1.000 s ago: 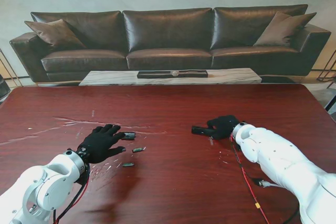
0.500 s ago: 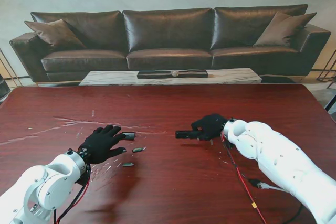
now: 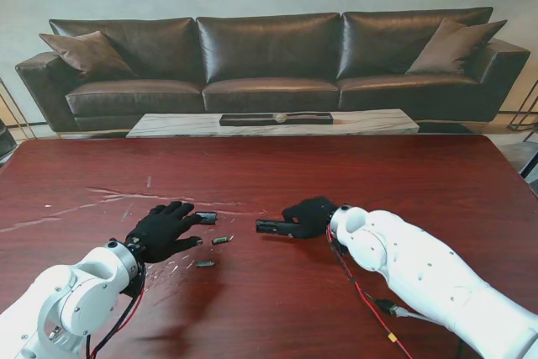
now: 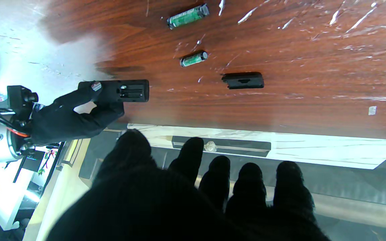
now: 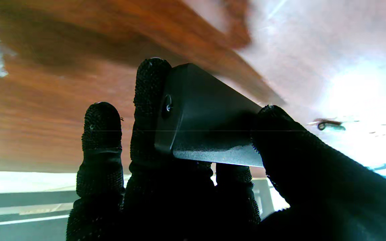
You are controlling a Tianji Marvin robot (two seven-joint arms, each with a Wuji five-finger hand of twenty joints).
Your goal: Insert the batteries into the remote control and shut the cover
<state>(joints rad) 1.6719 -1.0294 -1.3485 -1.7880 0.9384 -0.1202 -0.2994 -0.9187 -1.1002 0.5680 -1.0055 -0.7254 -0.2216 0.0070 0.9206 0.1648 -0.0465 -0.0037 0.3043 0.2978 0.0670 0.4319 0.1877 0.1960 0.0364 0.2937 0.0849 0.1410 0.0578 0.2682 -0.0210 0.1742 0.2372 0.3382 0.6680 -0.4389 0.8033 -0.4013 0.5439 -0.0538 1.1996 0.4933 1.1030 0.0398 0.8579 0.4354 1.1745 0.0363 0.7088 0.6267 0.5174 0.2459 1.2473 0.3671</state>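
Carefully, with my right hand pinching the remote control above the tabletop, compartment exposed, I keep it level near the two batteries and cover beside my empty, spread left hand.

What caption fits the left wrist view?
Right hand brings the open remote toward two batteries and the cover.

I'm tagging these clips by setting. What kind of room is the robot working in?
Most likely a living room or a lounge-style showroom. A long dark leather sofa with cushions stands against a plain wall, a low marble-topped coffee table sits before it, and the robot works at a polished red-brown wooden table.
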